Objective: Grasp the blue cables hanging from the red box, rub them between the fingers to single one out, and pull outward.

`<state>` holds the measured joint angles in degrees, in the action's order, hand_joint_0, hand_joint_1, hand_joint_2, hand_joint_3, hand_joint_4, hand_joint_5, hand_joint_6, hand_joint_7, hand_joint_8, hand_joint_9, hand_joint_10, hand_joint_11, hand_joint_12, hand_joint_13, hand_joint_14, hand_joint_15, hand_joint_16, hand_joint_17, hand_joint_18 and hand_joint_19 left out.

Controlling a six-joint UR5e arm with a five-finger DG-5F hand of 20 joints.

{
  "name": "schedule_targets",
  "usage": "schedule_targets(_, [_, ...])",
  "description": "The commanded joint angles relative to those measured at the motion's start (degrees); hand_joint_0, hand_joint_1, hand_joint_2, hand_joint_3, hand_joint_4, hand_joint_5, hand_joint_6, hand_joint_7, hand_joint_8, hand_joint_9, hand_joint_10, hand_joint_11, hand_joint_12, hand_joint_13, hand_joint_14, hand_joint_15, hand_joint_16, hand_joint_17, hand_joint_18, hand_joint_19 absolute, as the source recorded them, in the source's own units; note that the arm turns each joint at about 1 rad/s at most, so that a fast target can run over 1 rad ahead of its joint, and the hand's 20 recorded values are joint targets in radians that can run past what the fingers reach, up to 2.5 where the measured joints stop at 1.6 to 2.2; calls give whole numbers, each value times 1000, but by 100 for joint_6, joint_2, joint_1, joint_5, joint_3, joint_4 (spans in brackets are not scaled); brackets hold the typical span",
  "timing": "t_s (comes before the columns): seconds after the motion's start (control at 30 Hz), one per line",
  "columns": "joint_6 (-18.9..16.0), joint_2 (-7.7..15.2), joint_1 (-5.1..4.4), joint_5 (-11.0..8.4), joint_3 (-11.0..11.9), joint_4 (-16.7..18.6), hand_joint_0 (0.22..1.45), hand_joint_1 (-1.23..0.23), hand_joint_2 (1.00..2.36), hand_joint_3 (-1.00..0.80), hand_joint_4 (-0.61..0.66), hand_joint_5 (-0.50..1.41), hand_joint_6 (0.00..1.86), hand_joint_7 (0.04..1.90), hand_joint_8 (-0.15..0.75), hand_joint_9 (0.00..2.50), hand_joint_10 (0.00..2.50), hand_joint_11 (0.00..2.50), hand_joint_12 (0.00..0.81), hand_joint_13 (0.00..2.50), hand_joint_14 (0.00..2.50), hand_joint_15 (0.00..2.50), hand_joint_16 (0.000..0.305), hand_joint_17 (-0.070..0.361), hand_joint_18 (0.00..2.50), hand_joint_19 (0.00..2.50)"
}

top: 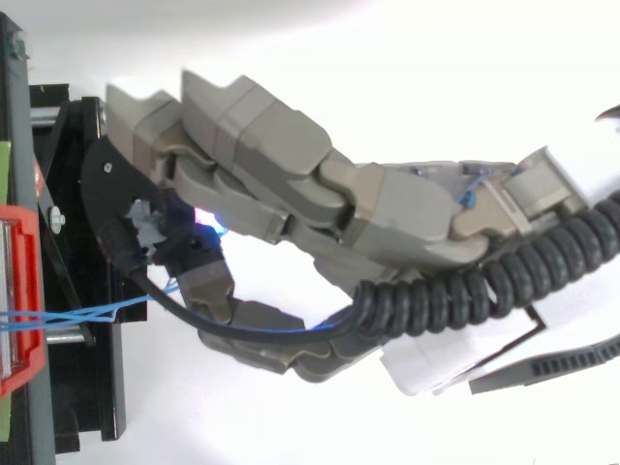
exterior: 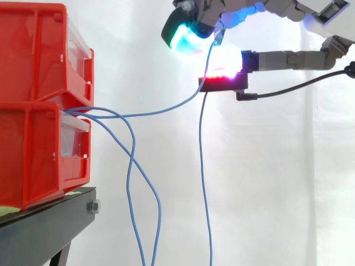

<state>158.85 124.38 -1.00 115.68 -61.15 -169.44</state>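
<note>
Blue cable [exterior: 202, 166] held in fingertip pinch by robot hand [exterior: 277, 58], upper right; two more cables [exterior: 128, 172] hang from red bins [exterior: 33, 72], left.

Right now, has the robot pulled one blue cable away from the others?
Mostly. Done: one blue cable is pinched in the fingers of the hand, apart from two loose cables hanging from the red bins. In hand: holding it up. Left: pulling outward; it sags.

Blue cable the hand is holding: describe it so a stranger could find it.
From the stacked red bins at the side view's left, one blue cable climbs right into the hand, then drops straight down. Its two neighbours sag and hang free.
</note>
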Motion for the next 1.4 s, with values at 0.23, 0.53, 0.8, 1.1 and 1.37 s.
schedule_targets(0.23, [-346, -1, 65, -142, -11, -151, 628, -773, 1009, -66, 155, -129, 902, 850, 424, 1088, 15, 740, 445, 741, 11, 354, 60, 136, 791, 350])
schedule_targets(0.53, [-2429, -1, -32, -1021, -2, -1223, 627, -768, 1010, -76, 157, -131, 902, 837, 420, 1070, 14, 729, 443, 727, 11, 349, 61, 136, 773, 356])
schedule_targets(0.8, [-6235, -1, -129, -1469, -2, -1777, 624, -765, 1008, -92, 166, -131, 899, 830, 420, 1069, 14, 721, 441, 721, 11, 354, 61, 138, 772, 355])
schedule_targets(1.1, [-9346, -1, -129, -1513, -2, -1838, 606, -736, 1012, -209, 191, -135, 875, 780, 403, 1054, 16, 733, 422, 702, 12, 360, 57, 128, 724, 387])
schedule_targets(1.37, [-11218, -1, -129, -1531, -2, -1838, 589, -675, 1011, -333, 195, -125, 816, 814, 381, 1048, 17, 731, 399, 683, 14, 372, 52, 116, 676, 422])
